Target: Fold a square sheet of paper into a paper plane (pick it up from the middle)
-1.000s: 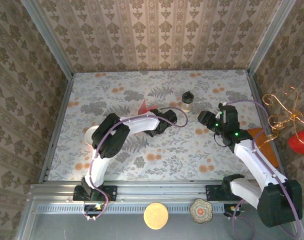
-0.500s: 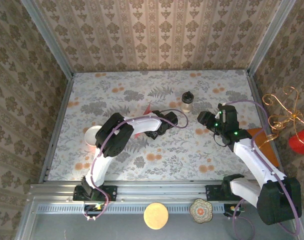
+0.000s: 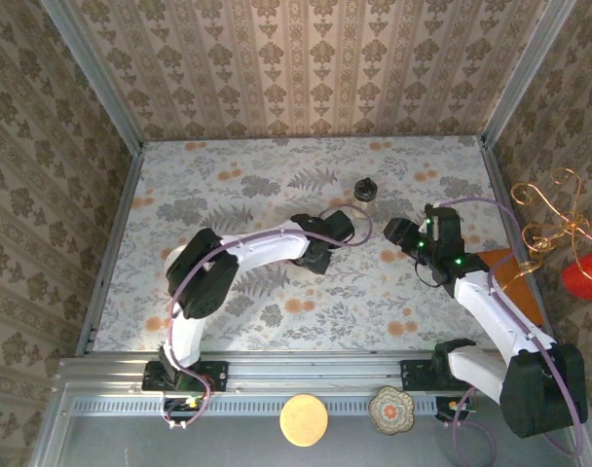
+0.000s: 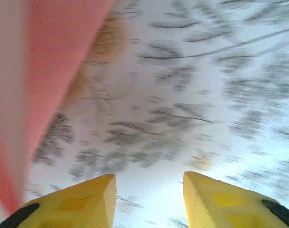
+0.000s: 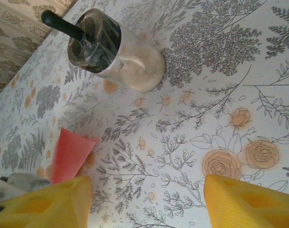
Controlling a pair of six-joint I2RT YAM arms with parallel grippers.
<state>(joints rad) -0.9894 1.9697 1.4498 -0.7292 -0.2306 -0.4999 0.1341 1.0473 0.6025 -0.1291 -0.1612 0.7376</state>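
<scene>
1. Two grippers inspected; both stand over the flowered table (image 3: 228,175) near its middle.
2. Left gripper (image 4: 149,183): the yellow fingers (image 4: 87,202) are parted, bare tablecloth shows in the gap, and nothing is pinched.
3. Pink paper (image 4: 49,61): in the left wrist view it runs up the left edge as a blurred band just beside the left-hand finger, outside the gap (contact with that finger cannot be told).
4. In the right wrist view the pink paper shows a creased, angled end against the cloth, clear of the jar (image 5: 116,50).
5. Jar: upright, with a dark lid and a dark stick projecting from the top.
6. Right gripper (image 5: 144,185): fingers spread wide, holding nothing, pointed towards the jar and the pink paper.
</scene>
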